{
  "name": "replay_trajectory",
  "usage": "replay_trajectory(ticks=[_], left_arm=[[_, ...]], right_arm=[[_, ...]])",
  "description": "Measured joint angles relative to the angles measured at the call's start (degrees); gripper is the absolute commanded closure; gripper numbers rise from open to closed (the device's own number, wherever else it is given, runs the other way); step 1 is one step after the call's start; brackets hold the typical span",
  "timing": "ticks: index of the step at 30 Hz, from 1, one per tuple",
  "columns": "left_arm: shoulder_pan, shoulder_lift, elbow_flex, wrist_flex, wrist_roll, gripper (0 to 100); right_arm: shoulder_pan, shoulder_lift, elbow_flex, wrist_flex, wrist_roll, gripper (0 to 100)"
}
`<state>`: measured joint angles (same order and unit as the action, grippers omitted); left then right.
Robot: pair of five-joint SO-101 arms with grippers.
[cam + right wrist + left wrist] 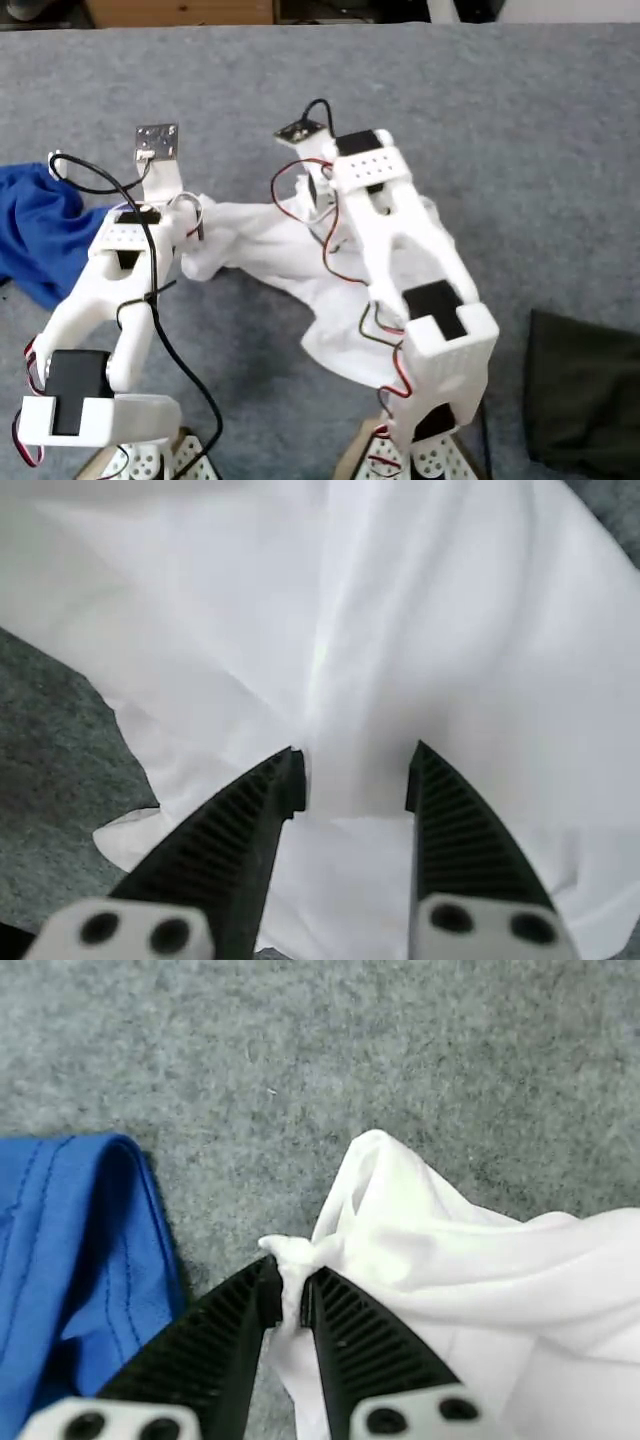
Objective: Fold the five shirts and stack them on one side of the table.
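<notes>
Table (560,120) covered in grey, speckled, felt-like cloth, evenly lit, soft shadows. Beyond far edge: brown wooden furniture panel (180,10), dark gap (350,10) beside it, pale surface (570,8) toward right end.

1. A grey, felt-like table (520,120) fills the space in front of me.
2. A white shirt (290,265) lies crumpled in the middle, running from a bunched corner on the left down toward the near edge.
3. A blue shirt (35,225) is heaped at the left edge, just beside the left arm (110,290).
4. A dark shirt (585,385) lies at the near right, well apart from the white one.
5. The left gripper (188,222) touches the white shirt's bunched corner.
6. The right arm (400,240) leans across the white shirt, with the right gripper (320,192) down over its middle.
7. Red and black wires trail along both arms.
</notes>
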<state>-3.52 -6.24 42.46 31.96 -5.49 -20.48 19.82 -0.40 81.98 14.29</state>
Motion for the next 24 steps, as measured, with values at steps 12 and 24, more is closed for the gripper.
replay_trajectory(ticks=[12,24], left_arm=[[0.0,0.0,0.0,0.0,0.0,98],[0.0,0.0,0.0,0.0,0.0,98]], right_arm=[[0.0,0.0,0.0,0.0,0.0,97.3],[2.6,0.0,2.5,-0.5,1.4,99.5]])
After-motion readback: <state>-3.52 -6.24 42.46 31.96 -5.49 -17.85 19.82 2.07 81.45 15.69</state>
